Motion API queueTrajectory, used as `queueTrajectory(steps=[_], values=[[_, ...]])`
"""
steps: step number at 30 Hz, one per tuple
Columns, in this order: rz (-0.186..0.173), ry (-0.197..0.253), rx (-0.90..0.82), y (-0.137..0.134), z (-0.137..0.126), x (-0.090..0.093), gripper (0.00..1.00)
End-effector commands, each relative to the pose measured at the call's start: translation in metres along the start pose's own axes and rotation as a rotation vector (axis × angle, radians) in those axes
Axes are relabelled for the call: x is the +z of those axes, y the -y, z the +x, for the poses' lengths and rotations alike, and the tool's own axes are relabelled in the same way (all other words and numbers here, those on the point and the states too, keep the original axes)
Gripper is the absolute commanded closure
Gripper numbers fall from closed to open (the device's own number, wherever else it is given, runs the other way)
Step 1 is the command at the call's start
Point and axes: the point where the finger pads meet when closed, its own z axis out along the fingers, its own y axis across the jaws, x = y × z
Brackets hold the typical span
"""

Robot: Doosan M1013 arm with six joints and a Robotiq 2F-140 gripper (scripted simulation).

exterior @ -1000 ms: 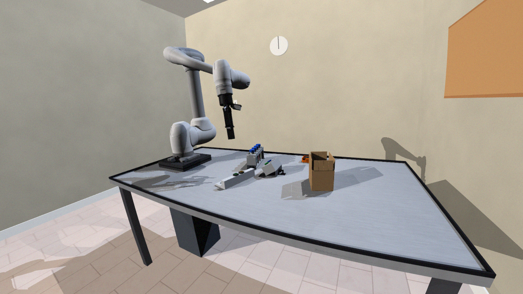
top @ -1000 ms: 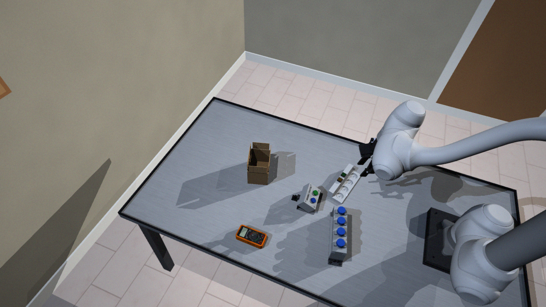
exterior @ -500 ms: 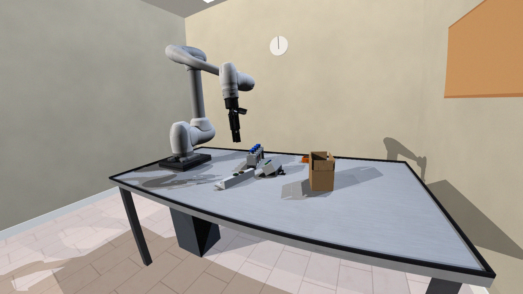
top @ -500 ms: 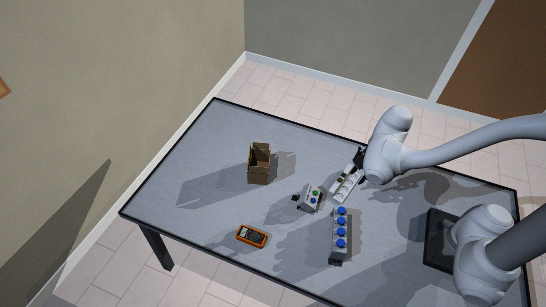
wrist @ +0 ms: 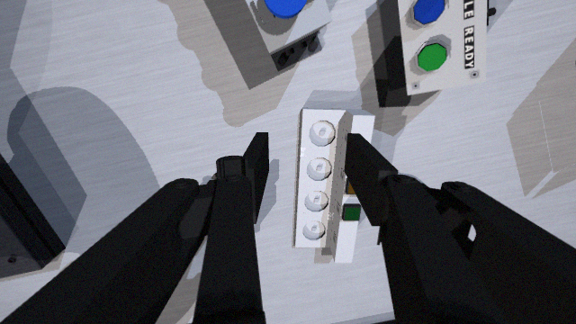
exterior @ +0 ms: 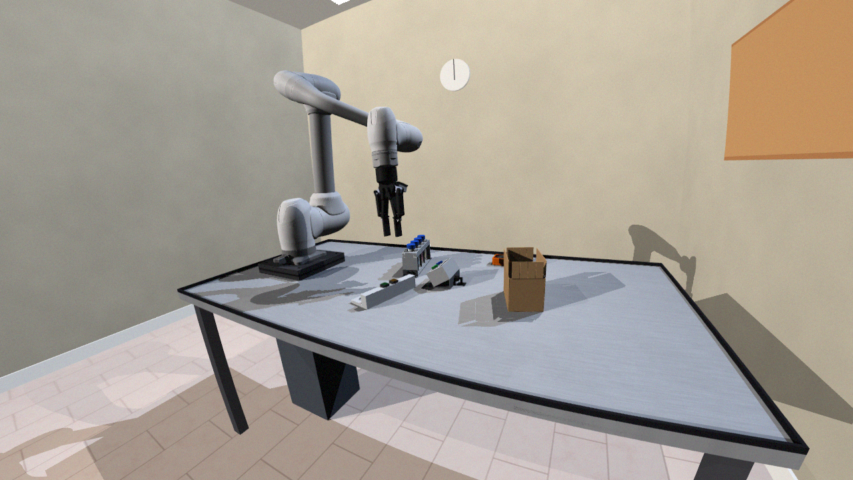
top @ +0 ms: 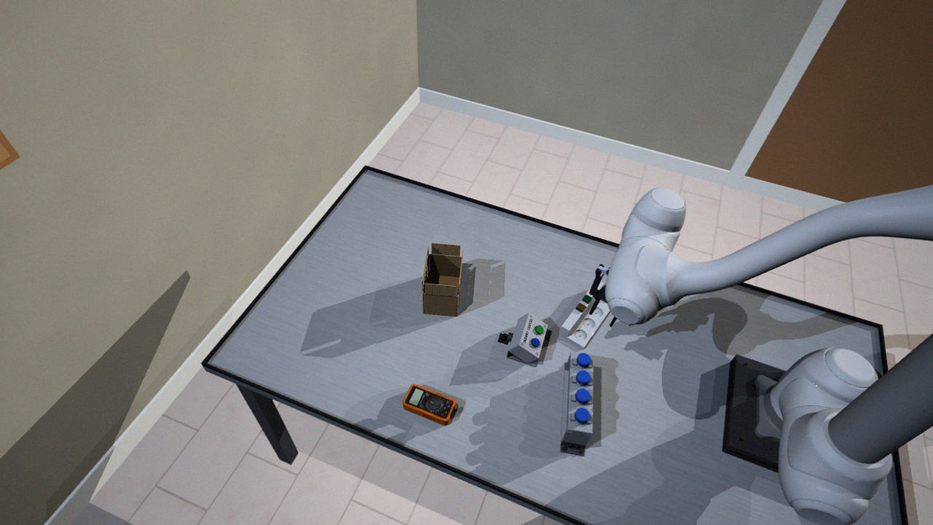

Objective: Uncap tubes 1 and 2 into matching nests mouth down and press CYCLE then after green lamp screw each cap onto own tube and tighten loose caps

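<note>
The grey decapping station (top: 579, 394) stands on the table, and every tube in its row carries a blue cap. The white cap tray (top: 587, 319) lies beyond it with all nests empty; in the wrist view the cap tray (wrist: 330, 184) shows its round nests and a dark green lamp (wrist: 351, 212). The key housing (top: 529, 337) has the green READY key (wrist: 432, 57) and the blue CYCLE key (wrist: 428, 10), both unlit. My gripper (wrist: 307, 152) hangs well above the cap tray, pointing down, fingers partly apart and empty. It also shows in the exterior view (exterior: 392, 229).
An open cardboard box (top: 443, 279) stands at the table's far left middle. An orange multimeter (top: 428, 403) lies near the front edge. The arm's black base plate (top: 750, 411) sits at the right end of the table.
</note>
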Motion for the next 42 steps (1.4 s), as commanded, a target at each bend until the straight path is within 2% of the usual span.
queueTrajectory(steps=[1, 8, 9, 13, 25, 29, 32, 34, 42], values=[[0.017, -0.013, -0.11, 0.0, 0.011, 0.007, 0.59], [0.047, -0.029, -0.341, 0.002, 0.026, 0.016, 0.59], [0.049, -0.03, -0.357, 0.002, 0.033, 0.021, 0.59], [0.057, -0.036, -0.423, 0.003, 0.033, 0.021, 0.59], [0.06, -0.038, -0.443, 0.003, 0.033, 0.021, 0.59], [0.064, -0.028, -0.134, 0.014, 0.064, 0.02, 0.59], [0.065, -0.027, -0.1, 0.015, 0.067, 0.019, 0.59], [0.067, -0.021, 0.08, 0.02, 0.083, 0.019, 0.59], [0.067, -0.021, 0.08, 0.041, 0.14, 0.016, 0.59]])
